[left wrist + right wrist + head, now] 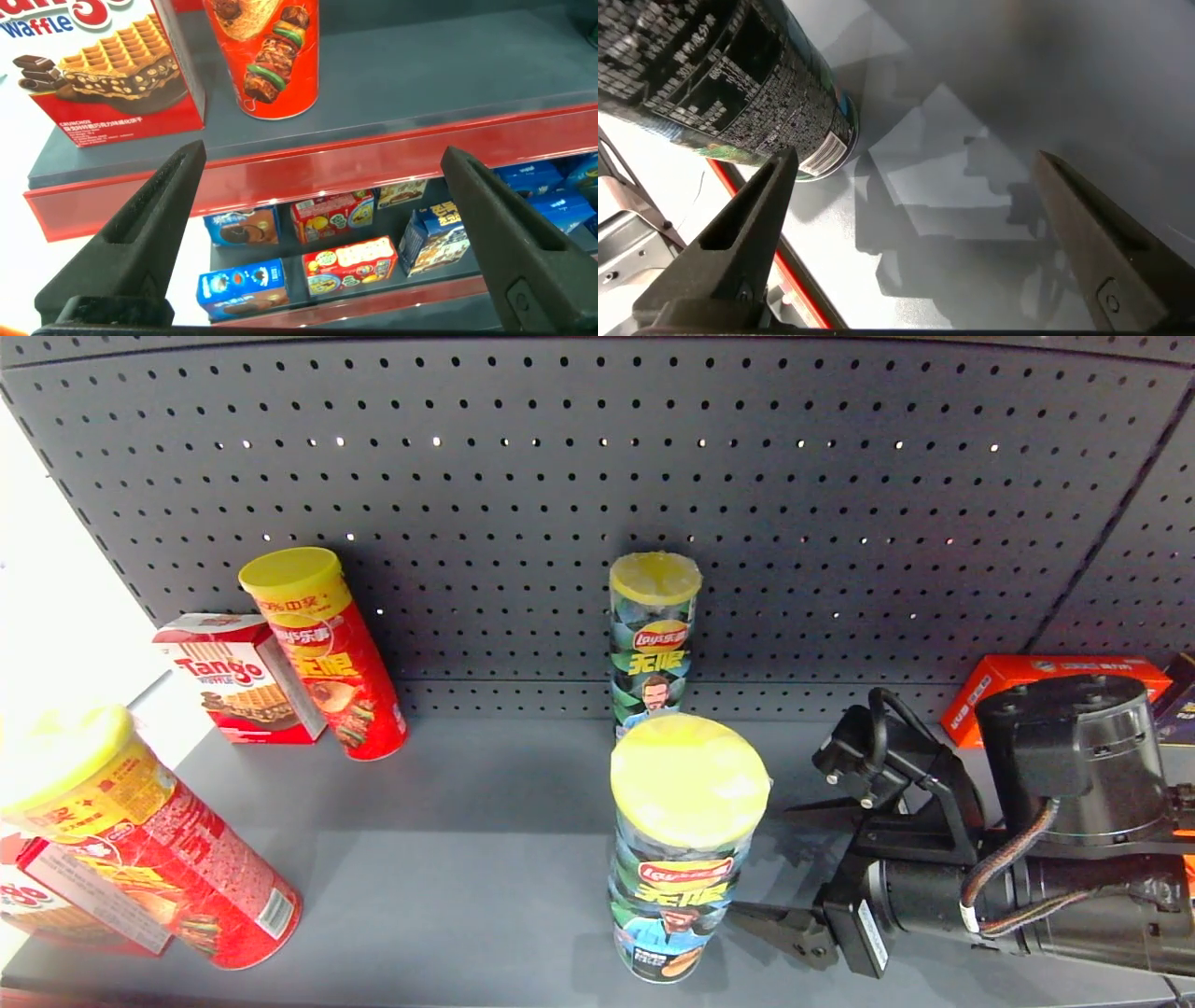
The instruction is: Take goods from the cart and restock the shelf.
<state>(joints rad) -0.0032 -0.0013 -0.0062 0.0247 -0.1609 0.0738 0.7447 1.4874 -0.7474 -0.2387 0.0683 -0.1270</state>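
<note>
Just right of the tall green-and-black cardboard chip can [684,859], upright near the grey metal shelf's [467,821] front edge: right gripper [764,859] spread, empty. Risk: one finger sits close; a sideways swing could topple the can.

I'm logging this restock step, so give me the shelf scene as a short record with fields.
Shelf: grey shelf, pegboard back
Middle: front green can and rear green can, both upright
Left: rear red can, front red can, wafer box
Right rear: orange box
Right gripper: open, beside the front green can, holding nothing
Left gripper: open, empty, at the shelf's front edge
</note>
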